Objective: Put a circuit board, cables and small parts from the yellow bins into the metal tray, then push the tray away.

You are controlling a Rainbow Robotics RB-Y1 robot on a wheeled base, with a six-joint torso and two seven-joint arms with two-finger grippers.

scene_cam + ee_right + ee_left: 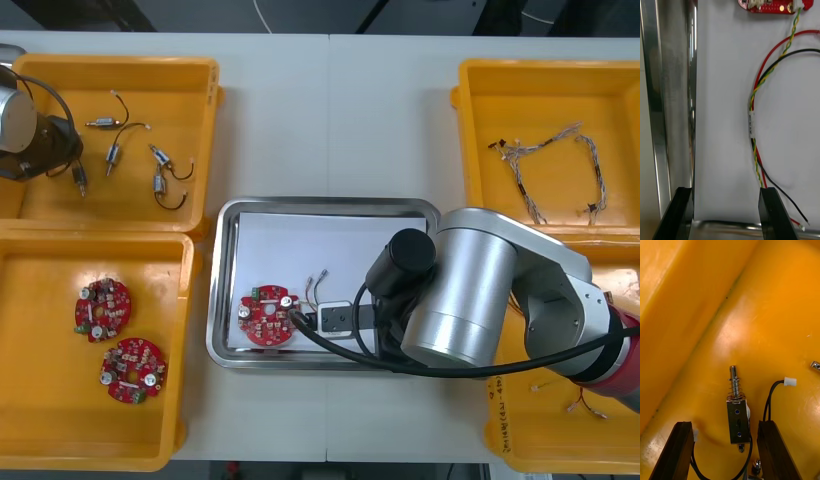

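Observation:
My left gripper [726, 452] is open and low in the far left yellow bin [190, 90]. A small metal part [738, 416] with a spring pin and a black lead lies between its fingers [675, 450], untouched on either side. My right gripper [725, 215] is open over the white floor of the metal tray [228, 225], holding nothing. A red, yellow and black cable [752, 127] lies on the tray floor beside one finger [773, 213]. It runs toward the round red circuit board [268, 312] at the tray's front left.
Several more small metal parts [160, 180] lie in the far left bin. Two red circuit boards [103, 308] sit in the near left bin. A grey and white cable [560, 160] lies in the far right bin. My right arm [470, 300] covers the tray's right side.

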